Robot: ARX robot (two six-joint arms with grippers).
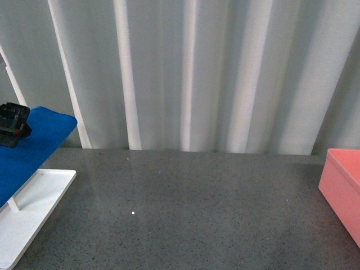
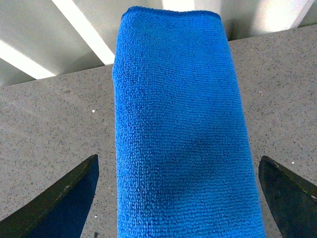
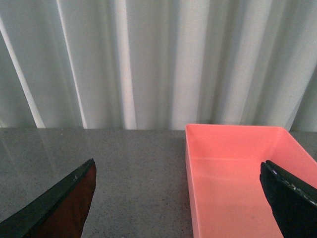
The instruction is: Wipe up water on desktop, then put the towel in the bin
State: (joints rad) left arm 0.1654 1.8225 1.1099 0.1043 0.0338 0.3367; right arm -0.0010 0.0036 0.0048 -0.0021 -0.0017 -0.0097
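None of the task is judged done: the towel (image 1: 34, 140) is draped above the white tray (image 1: 45, 191) at the table's (image 1: 197, 208) left end, flanked untouched by the spread left claw (image 2: 178, 161). The bin (image 1: 340, 180) at the right holds no towel, the right claw (image 3: 178, 168) is spread before it, and water cannot be made out, so grasping, wiping and binning are left.

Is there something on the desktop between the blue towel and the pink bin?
Nothing visible does. In the front view only desktop, with a few tiny specks, lies between the towel, at the left above the white tray, and the bin at the right edge.
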